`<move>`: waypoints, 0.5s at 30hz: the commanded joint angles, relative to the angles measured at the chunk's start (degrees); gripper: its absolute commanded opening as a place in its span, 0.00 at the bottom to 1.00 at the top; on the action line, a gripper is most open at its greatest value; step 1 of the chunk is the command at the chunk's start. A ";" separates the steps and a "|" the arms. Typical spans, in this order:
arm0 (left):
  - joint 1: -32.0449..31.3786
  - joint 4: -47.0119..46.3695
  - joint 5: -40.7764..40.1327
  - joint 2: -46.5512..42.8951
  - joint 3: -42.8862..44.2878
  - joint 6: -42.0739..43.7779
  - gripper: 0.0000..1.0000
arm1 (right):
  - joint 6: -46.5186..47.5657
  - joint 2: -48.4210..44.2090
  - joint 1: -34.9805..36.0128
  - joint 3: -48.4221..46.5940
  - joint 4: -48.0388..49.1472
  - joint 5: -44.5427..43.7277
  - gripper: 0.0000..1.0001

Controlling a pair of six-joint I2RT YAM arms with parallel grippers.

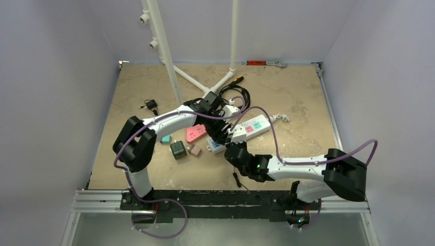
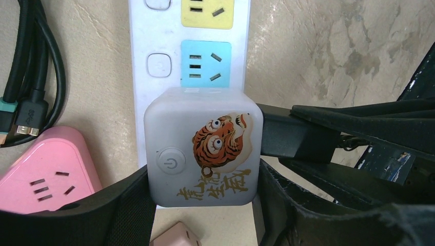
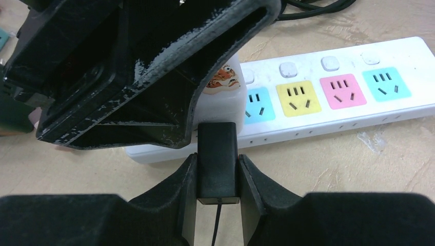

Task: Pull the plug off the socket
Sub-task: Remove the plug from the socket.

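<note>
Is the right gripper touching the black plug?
Touching. The right wrist view shows the right gripper clamped on the black plug, fingers flat against both its sides.

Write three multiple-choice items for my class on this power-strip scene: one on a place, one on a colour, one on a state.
1. Where is the black plug?
A. against the side of the tiger-print cube
B. in the pink socket
C. loose on the table

2. Which colour is the power strip socket nearest the cube?
A. pink
B. yellow
C. blue

3. What is the state of the right gripper?
A. open above the strip
B. shut on the black plug
C. shut on a loose cable

Answers:
1 A, since the left wrist view shows the plug meeting the cube's side.
2 C, since the blue socket lies right beside the cube.
3 B, since its fingers press on both sides of the plug.
</note>
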State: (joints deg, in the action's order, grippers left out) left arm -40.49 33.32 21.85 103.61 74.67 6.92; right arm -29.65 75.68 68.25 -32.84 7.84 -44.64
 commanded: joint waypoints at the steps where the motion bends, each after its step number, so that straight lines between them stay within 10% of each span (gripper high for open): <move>1: 1.82 -0.81 -7.77 2.51 0.91 -1.81 0.00 | -3.80 1.46 2.24 -2.86 -3.67 -2.34 0.00; 15: 1.74 0.35 -15.01 2.94 0.65 -0.68 0.00 | 0.21 -13.30 -11.77 6.54 6.26 19.94 0.00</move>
State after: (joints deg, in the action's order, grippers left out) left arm -41.01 33.12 20.97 103.85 75.13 5.74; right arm -29.74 67.40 60.42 -27.79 9.47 -31.92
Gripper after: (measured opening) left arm 0.586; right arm 0.328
